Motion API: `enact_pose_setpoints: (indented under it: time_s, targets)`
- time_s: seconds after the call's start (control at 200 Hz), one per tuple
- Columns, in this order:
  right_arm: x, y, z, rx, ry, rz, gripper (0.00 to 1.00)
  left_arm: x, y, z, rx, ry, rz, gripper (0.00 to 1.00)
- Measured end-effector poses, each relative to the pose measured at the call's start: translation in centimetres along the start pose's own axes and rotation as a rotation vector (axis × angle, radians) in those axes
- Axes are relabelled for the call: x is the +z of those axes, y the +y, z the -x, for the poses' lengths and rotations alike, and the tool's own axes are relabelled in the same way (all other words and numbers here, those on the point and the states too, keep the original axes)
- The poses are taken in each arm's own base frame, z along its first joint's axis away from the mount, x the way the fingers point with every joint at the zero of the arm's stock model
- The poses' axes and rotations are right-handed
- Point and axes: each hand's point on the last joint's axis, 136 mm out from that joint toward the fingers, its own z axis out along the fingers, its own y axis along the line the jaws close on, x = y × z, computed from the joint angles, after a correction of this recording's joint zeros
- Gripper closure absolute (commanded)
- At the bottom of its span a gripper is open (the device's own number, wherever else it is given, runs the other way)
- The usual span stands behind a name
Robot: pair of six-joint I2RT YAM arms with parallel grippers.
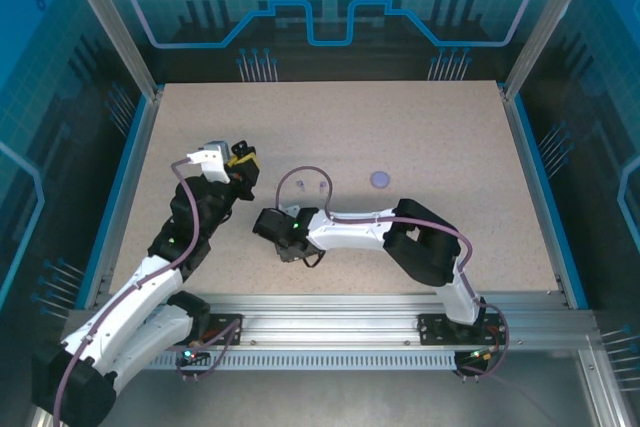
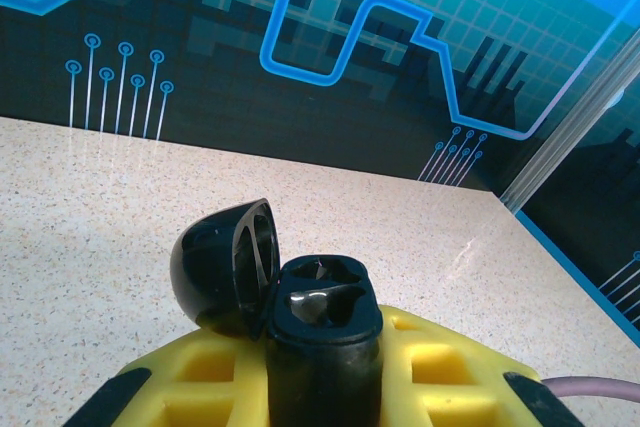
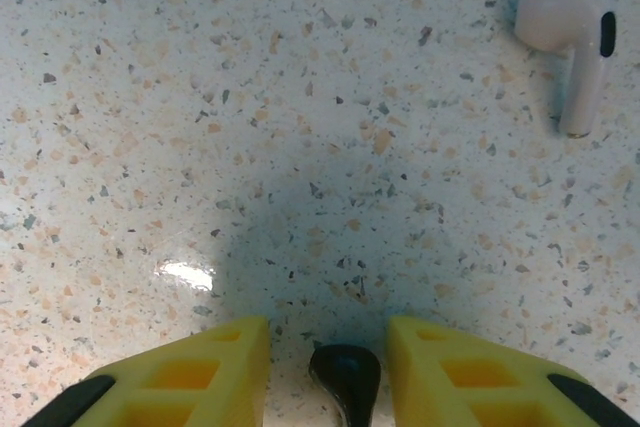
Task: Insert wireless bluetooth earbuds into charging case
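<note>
Operator: Where do we find the left claw (image 1: 240, 160), and in what state?

Inspector: We find it over the left half of the counter (image 1: 420, 127). Its yellow pads are clamped on the black charging case (image 2: 322, 337), whose open top faces the wrist camera. The lid (image 2: 222, 267) is hinged back and leans left in that view. We cannot tell what lies in the wells.

Operator: And the right claw (image 3: 328, 335)?

Inspector: We see it low over the counter, pointing down. Its jaws stand narrow, one on each side of the black earbud (image 3: 345, 379), which lies on the counter. A gap shows at the earbud's left. On its right the finger stands just beside it, and we cannot tell whether they touch.

Operator: Which other parts do we note?

Inspector: The pale pink earbud (image 3: 568, 32) lies on the counter ahead and to the right of the right claw, stem toward the claw. In the top view, a round lavender object (image 1: 381, 179) lies on the counter, well apart from both claws
</note>
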Motion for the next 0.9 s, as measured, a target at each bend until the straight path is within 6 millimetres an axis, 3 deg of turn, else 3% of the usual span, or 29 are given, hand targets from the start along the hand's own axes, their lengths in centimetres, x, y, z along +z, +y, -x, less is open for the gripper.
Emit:
enact_pose_setpoints:
  time_s: [0.465,0.9]
  targets:
    - [0.05,-0.44,-0.31,0.017,0.021,-0.036,0.69,0.00,-0.01,0.01,0.000,0.000,0.000,1.00]
    - [0.07,-0.09,-0.19,0.014,0.014,-0.043,0.80,-0.04,-0.03,0.05,0.000,-0.002,-0.001,1.00]
